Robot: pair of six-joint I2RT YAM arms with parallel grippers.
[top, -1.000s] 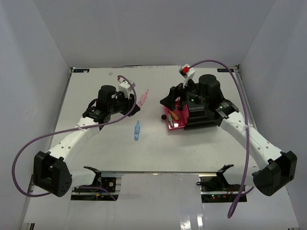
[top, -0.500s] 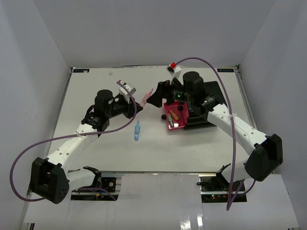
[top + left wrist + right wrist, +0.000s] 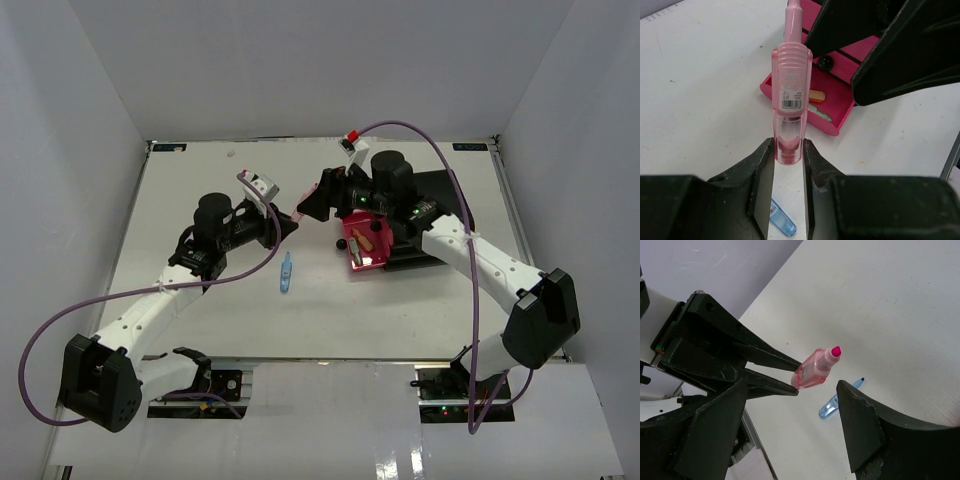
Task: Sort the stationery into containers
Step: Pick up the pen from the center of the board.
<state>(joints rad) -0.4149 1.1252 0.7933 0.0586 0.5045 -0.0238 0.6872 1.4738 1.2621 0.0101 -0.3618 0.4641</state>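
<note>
from the top view, the left claw and the right claw meet nose to nose above the bench, with a pink pen just showing between them. a light-blue piece lies alone on the bench nearer the bases. the open magenta drawer of the black cabinet sits just beside the right claw and already has a few items in it. in the left wrist view, the left claw is clamped on the very tail of the pen. its barrel points away towards the drawer, and the right claw's dark fingers are close by the far end. the pen looks like light, stiff, clear plastic with a smooth barrel and a paper barcode label, so it is likely slippery. pinched only at the tail, it could swivel. in the right wrist view, the right claw is spread wide and holds nothing, and the pen floats in its gap, magenta tip up. the best place to take hold is probably mid-barrel across the labelled part, clear of the left fingers.
</note>
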